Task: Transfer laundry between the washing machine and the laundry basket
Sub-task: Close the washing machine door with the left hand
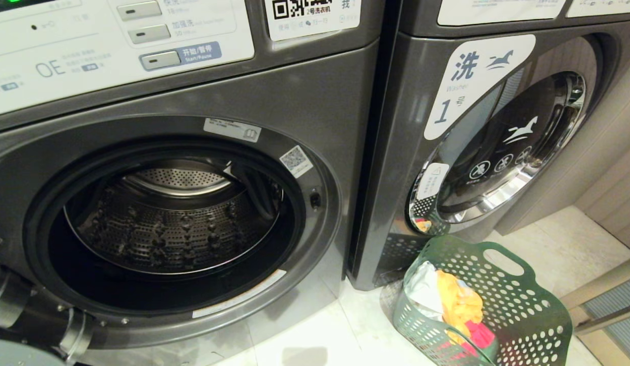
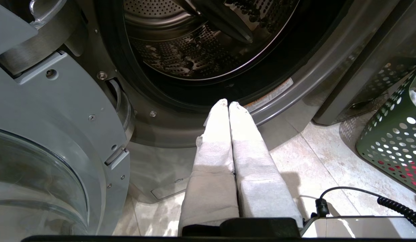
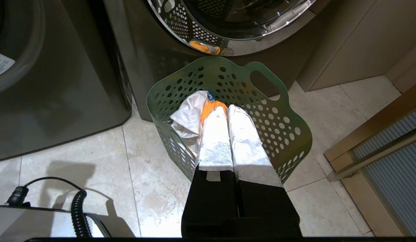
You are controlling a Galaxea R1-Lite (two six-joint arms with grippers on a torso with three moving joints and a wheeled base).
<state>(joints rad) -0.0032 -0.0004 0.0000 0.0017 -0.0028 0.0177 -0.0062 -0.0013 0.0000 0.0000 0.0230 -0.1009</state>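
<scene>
The grey washing machine stands with its door open and its steel drum bare inside. To its right, on the floor, sits a green perforated laundry basket holding white, yellow and pink laundry. My left gripper is shut and empty, low before the drum's lower rim. Above the basket hangs my right gripper, shut with nothing in it, over the white and orange clothes. Neither gripper shows in the head view.
The open door swings out on the left beside my left gripper. A second washer with a shut glass door stands behind the basket. A beige wall and a door frame bound the right side. A coiled black cable lies near the base.
</scene>
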